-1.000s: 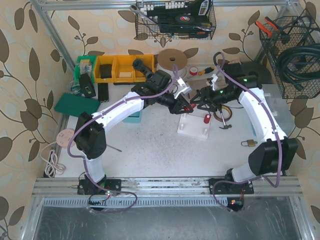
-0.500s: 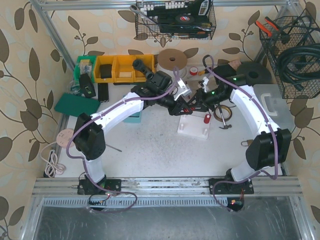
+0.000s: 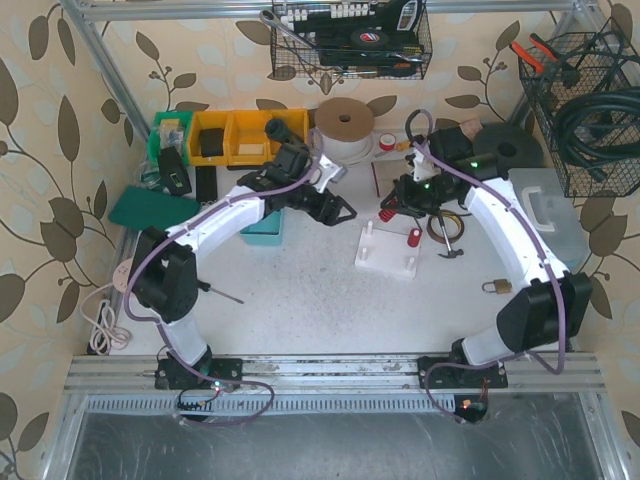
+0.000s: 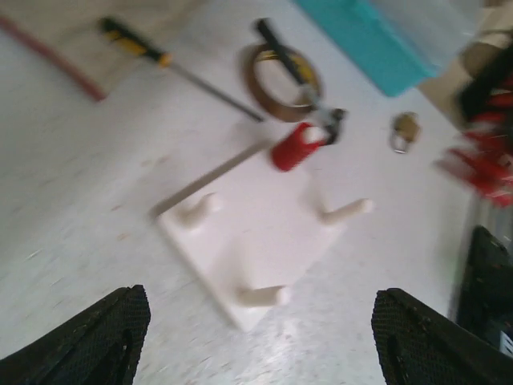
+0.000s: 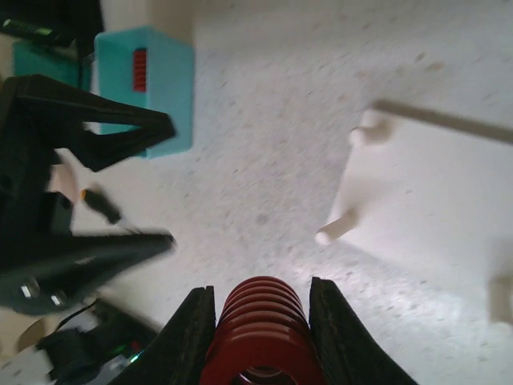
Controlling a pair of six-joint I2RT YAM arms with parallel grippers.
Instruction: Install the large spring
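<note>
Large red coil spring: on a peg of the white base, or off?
Off. The right gripper clamps the large red coil spring above the table, beside the white pegged base; three pegs stand bare, one carries a red sleeve.

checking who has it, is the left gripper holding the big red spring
No, the left gripper is open and empty; the right gripper pinches the red spring.

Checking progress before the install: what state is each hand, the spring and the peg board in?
left hand: open, empty.
right hand: shut on the large spring.
large spring: held in the air, not on a peg.
peg board: three pegs bare, one carrying a red sleeve.
</note>
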